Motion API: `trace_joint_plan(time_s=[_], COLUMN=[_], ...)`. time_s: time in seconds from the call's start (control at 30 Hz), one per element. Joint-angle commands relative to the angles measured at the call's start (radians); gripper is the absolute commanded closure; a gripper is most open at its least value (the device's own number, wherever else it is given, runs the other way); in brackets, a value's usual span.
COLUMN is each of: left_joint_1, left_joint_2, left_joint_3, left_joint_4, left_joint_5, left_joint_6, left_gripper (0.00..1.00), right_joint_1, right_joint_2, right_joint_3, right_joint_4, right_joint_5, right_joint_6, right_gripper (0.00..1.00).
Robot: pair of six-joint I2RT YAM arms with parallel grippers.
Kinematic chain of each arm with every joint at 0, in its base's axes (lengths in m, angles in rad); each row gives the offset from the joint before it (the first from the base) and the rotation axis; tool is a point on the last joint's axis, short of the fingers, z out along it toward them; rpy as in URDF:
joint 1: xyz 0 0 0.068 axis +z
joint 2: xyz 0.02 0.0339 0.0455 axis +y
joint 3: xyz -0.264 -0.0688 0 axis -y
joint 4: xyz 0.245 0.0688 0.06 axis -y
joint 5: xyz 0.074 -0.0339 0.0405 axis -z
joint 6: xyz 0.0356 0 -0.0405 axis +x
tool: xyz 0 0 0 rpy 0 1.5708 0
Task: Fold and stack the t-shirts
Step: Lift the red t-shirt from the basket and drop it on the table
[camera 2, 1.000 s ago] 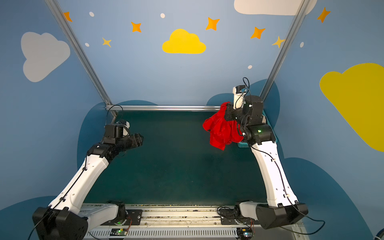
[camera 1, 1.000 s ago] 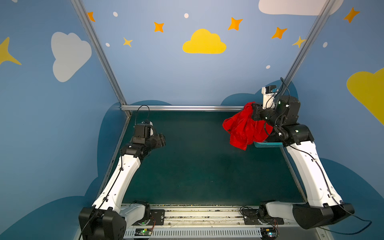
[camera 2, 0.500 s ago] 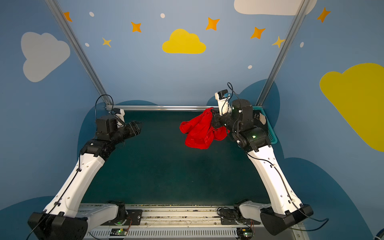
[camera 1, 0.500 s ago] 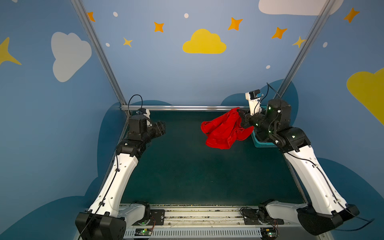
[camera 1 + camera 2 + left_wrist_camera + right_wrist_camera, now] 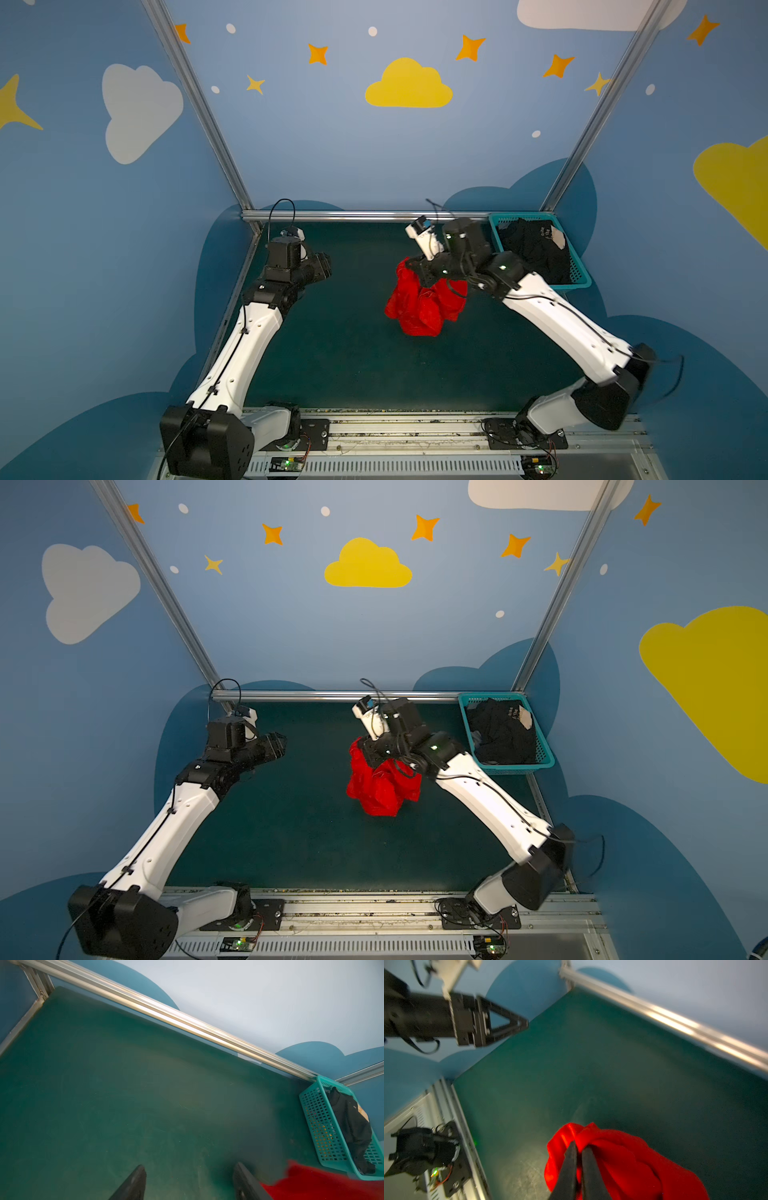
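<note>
one red t-shirt (image 5: 419, 307) hangs bunched below our right jaws, which pinch its top narrowly; our left jaws stand wide and empty, well apart to its left.

Plain bright red t-shirt (image 5: 419, 309) seen near the centre in both top views, black t-shirts (image 5: 534, 251) marked with pale lettering and a beige patch, teal lattice basket (image 5: 575, 286) at right, dark green table (image 5: 332, 357), blue walls (image 5: 374, 158) painted with a yellow cloud (image 5: 408, 85), white clouds and orange stars.
</note>
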Motion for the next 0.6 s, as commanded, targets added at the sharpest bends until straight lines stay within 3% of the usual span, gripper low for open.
trace_joint_plan(time_s=[0.0, 0.13, 0.27, 0.37, 0.47, 0.57], left_joint_1=[-0.001, -0.001, -0.003, -0.021, -0.092, -0.223], left_joint_2=[-0.021, -0.033, -0.038, -0.025, 0.002, 0.048], left_joint_3=[-0.004, -0.009, -0.013, -0.002, 0.001, -0.001], left_joint_4=[0.007, 0.005, 0.001, -0.037, -0.101, -0.177], left_joint_5=[-0.034, -0.051, -0.059, -0.039, -0.025, -0.080], left_joint_6=[0.026, 0.037, 0.037, 0.012, -0.016, -0.035], left_gripper=[0.33, 0.33, 0.33, 0.36, 0.38, 0.40], right_joint_1=[0.041, 0.043, 0.022, -0.025, -0.098, -0.172], right_joint_2=[0.154, 0.226, 0.153, 0.081, 0.012, -0.043], right_joint_3=[0.026, 0.081, 0.023, -0.053, -0.147, -0.248], right_joint_4=[0.029, -0.014, 0.021, 0.034, 0.034, 0.040], right_joint_5=[-0.195, -0.198, -0.150, -0.107, -0.096, -0.081], right_joint_6=[0.075, 0.083, 0.081, 0.100, 0.132, 0.170], right_gripper=[0.72, 0.57, 0.44, 0.41, 0.41, 0.41])
